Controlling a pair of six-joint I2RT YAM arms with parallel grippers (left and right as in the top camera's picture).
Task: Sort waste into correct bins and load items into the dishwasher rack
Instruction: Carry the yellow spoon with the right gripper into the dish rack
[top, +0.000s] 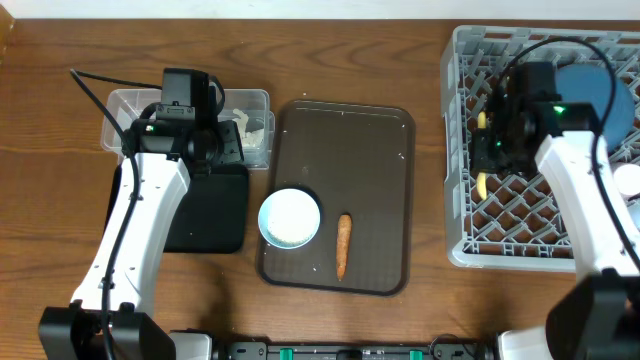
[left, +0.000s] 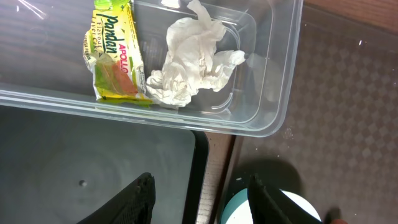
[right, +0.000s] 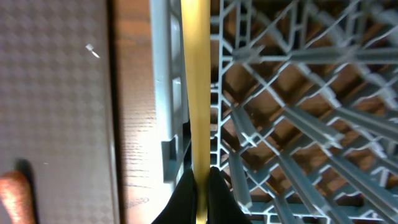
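Observation:
Inside the clear tub (left: 267, 93) lie the green-orange wrapper (left: 115, 53) and the crumpled tissue (left: 189, 59). My left gripper (left: 205, 199) hangs open and empty above the right end of the tub. From overhead that gripper (top: 222, 150) sits over the tub (top: 130, 105), while the bowl (top: 290, 218) and the carrot (top: 343, 245) rest on the brown serving tray (top: 345, 130). My right gripper (right: 202, 193) is shut on the yellow spoon (right: 199, 81) at the left wall of the dishwasher rack (right: 298, 112). A blue plate (top: 600, 90) stands in the rack (top: 460, 150).
The black tray (top: 215, 215) lies in front of the tub, partly under my left arm. Loose white grains dot the serving tray (right: 56, 93). The carrot's tip (right: 12, 193) shows at the lower left of the right wrist view. A pale round item (top: 628, 180) sits at the rack's right edge.

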